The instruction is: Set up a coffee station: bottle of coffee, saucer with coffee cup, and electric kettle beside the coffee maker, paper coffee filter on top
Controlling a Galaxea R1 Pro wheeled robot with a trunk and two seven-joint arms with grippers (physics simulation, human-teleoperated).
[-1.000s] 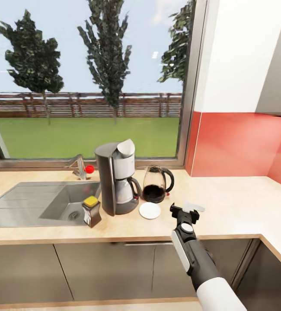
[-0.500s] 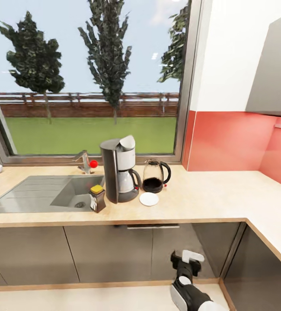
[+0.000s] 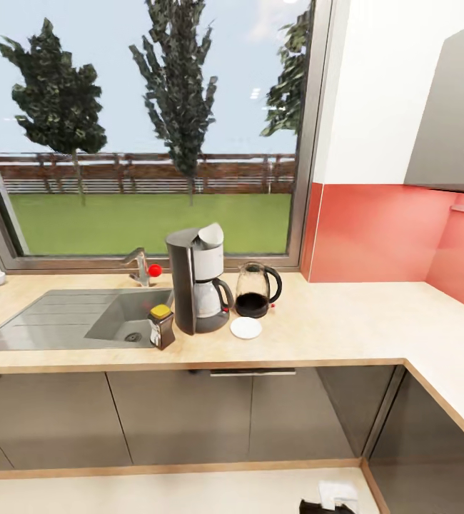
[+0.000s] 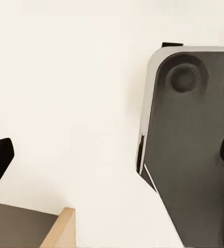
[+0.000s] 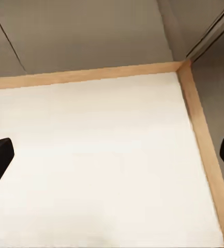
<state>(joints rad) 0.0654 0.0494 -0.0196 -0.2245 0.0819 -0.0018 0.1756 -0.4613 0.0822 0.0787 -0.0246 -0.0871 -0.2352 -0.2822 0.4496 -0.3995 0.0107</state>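
Note:
The coffee maker (image 3: 196,282) stands on the kitchen countertop (image 3: 332,332) just right of the sink, with a white paper filter (image 3: 210,235) on its top. The bottle of coffee (image 3: 162,326) sits at its front left. The saucer (image 3: 245,328) lies bare at its front right. Behind the saucer stands the electric kettle (image 3: 255,289). The coffee cup is on the counter at the far left, beyond the sink. My right gripper (image 3: 327,501) hangs low at the head view's bottom edge, over the floor. In the right wrist view it (image 5: 112,157) is open and holds nothing. My left gripper (image 4: 112,155) is open over pale floor.
A steel sink (image 3: 75,318) with a tap (image 3: 139,265) lies left of the coffee maker. Dark grey cabinets (image 3: 189,417) run below, with a wooden plinth (image 5: 91,75). The counter turns a corner at the right. My dark base (image 4: 194,150) lies under the left gripper.
The view pulled back from the counter a second ago, then held still. My right arm dropped from counter height to the bottom edge of the head view. Things on the counter stayed put.

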